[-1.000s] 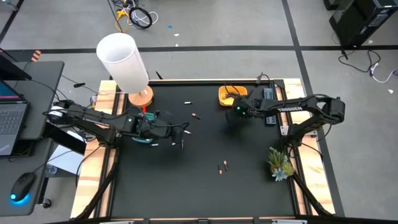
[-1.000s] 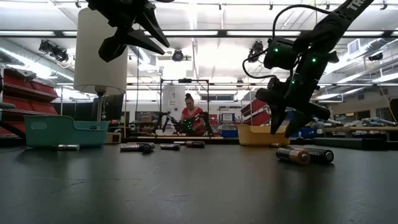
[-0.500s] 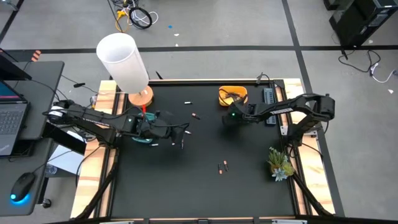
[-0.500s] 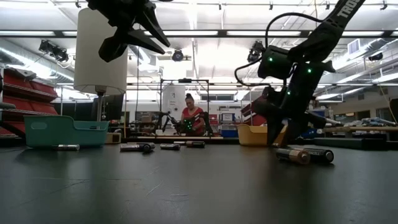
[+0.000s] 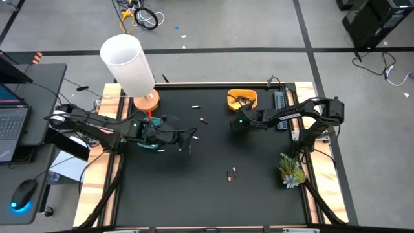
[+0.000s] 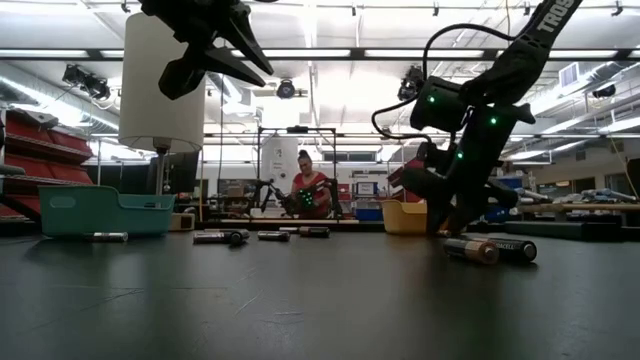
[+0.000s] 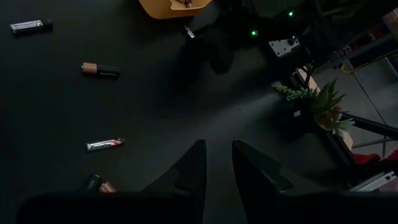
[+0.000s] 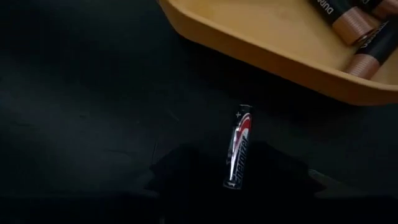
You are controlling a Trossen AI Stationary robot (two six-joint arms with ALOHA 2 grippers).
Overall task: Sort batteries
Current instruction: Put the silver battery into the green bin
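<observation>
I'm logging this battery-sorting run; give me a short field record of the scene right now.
right claw: low over the black table, above a silver-and-red battery beside the orange tray
orange tray contents: copper-ended black batteries
left claw: open, empty, raised near the teal tray
loose on table: several dark and silver batteries, from centre to the teal tray

Grey floor with dark seams, side desk with laptop, bright ceiling lights.
</observation>
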